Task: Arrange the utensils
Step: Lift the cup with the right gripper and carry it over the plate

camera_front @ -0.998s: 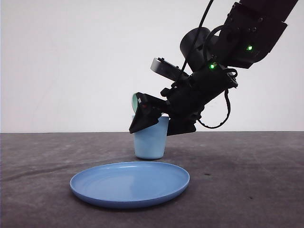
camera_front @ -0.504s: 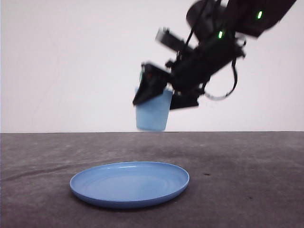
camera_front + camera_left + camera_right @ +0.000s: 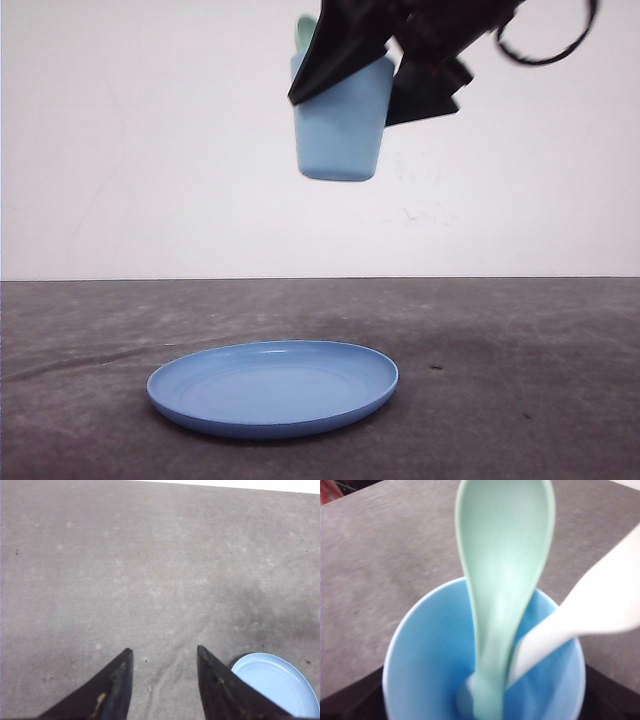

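Glossy plastic spoon, fork, cup, smooth plate, matt rough tabletop

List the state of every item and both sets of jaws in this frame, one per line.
Light blue cup: lifted high above the table, gripped by the right gripper, roughly upright.
Mint-green spoon: standing in the cup, bowl end up.
White fork: leaning in the cup beside the spoon.
Blue plate: flat on the table, nothing on it.
Left gripper: jaws open, holding nothing, over the bare table.
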